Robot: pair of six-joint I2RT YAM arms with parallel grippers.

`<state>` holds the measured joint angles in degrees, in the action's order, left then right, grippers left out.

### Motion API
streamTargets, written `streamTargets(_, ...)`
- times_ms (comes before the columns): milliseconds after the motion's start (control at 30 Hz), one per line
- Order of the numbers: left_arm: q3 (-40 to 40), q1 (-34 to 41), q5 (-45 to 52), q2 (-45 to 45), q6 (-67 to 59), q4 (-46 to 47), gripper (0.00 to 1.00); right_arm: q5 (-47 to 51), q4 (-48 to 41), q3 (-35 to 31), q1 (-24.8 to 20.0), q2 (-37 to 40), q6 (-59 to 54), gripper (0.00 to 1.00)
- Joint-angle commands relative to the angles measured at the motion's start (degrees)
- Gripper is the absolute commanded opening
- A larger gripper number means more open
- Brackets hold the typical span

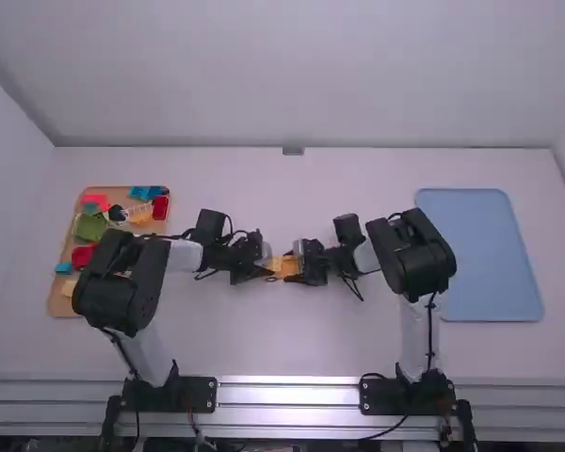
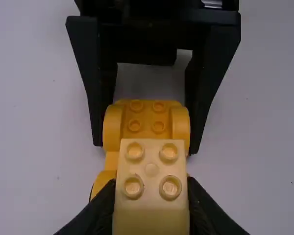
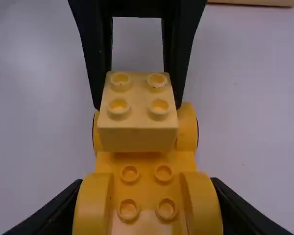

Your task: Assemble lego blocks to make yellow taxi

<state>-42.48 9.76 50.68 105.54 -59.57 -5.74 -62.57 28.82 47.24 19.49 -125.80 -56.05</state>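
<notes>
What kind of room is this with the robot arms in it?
Maybe a robot workroom or lab. Two robot arms stand on a metal rail at a white table, with plain walls around it. A tray of colorful toy blocks sits on the left, so the robots probably practice building here.

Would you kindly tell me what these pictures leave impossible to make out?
Left wrist view: any studs of the base under the pale block, which covers them.
Right wrist view: the base's near end, cut off by the bottom edge.
High view: part of the tray, behind the left arm.
</notes>
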Motion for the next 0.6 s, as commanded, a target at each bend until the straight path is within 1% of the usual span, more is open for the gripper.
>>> streamTargets(0,-0.02,0.00,-3.58,0.74,-0.26,-0.35,0.02,-0.39,-0.76,-0.39,0.39,-0.57,-0.81,0.58)
streamTargets(300,-0.02,0.00,-3.37,-2.25,-0.28,0.74,0.01,0.02,-0.76,-0.39,0.39,-0.57,-0.79,0.58)
streamTargets(567,0.00,0.00,-3.78,-2.25,-0.26,2.82,0.02,0.02,-0.76,-0.39,0.39,-0.57,-0.81,0.58)
